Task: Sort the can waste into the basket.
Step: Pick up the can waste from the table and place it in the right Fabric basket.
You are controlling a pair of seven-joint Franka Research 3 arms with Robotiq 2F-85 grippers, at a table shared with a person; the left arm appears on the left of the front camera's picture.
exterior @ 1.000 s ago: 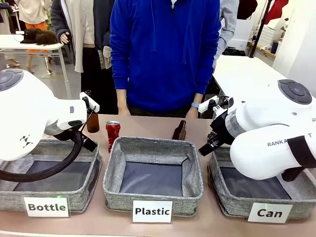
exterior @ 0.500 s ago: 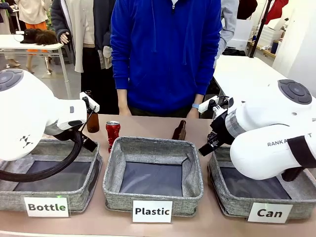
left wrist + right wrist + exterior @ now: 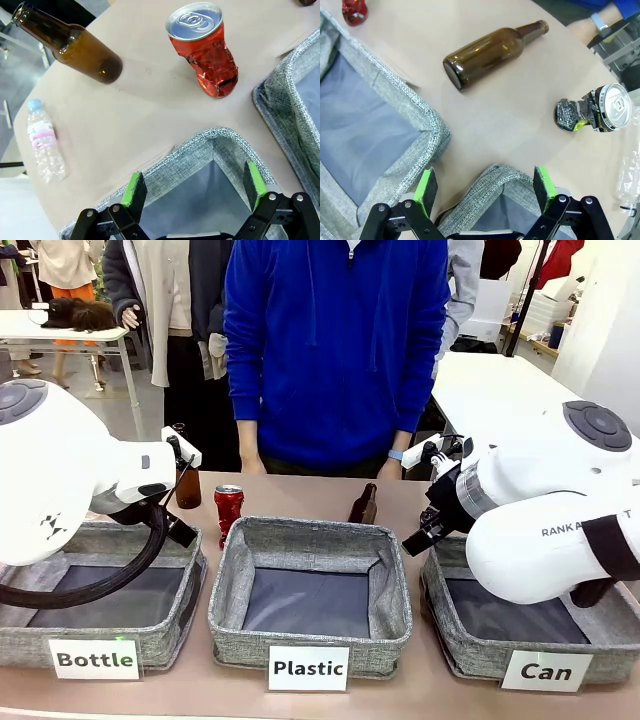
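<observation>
A dented red can [image 3: 229, 508] with a silver top stands on the table behind the baskets; it is in the left wrist view too [image 3: 205, 50]. The black-and-silver can [image 3: 592, 112] stands crushed, beyond the "Can" basket [image 3: 478, 658]. My left gripper [image 3: 194, 185] hangs open over a corner of the "Bottle" basket [image 3: 200, 145], with the red can ahead of it. My right gripper [image 3: 485, 184] hangs open and empty over the far left corner of the "Can" basket [image 3: 465, 202].
The "Plastic" basket [image 3: 310, 640] sits in the middle, the "Bottle" basket [image 3: 150, 635] on the left. Brown bottles [image 3: 187, 482] [image 3: 363, 505] and a clear plastic bottle [image 3: 44, 150] are on the table behind. A person in blue [image 3: 335, 350] stands at the far edge.
</observation>
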